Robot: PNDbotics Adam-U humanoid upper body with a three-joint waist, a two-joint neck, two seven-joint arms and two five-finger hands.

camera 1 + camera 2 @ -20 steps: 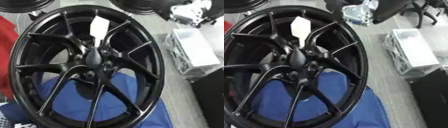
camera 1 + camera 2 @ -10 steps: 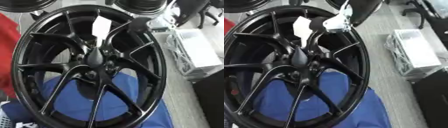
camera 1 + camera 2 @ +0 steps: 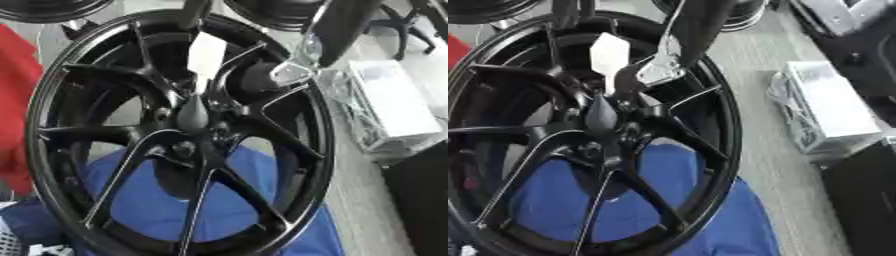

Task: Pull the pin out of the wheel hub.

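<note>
Your right hand (image 3: 262,80) is coming in from the upper right, its dark bulk lying over the upper spokes of the wheel (image 3: 179,135), with the silver thumb joint (image 3: 293,70) just behind it and the black forearm running up out of view. It sits close above and to the right of the hub (image 3: 192,117), not on it. You can't tell from either view whether the fingers are curled or straight; the hand shows as a dark rounded thumb against black spokes and fingers at the top edge, and nothing shows in it. Your left hand is not in view.

The pin (image 3: 602,114) looks to be the grey, cone-like piece standing out of the hub centre, pointing roughly toward you; the shape is soft, so take that as a best reading. It appears seated, so the pull has not begun. Approaching from above-right makes sense, since it leaves the hub face visible to the camera.

A white tag (image 3: 206,55) hangs just above the hub, between the upper spokes, right by your line of approach. Mind that your fingers close on the pin and not the tag.

The wheel stands tilted on a blue cloth (image 3: 166,200), which probably cushions the rim. A white, box-like thing (image 3: 394,107) lies well apart on the grey floor to the right, and other dark wheels (image 3: 280,10) show at the far edge.
</note>
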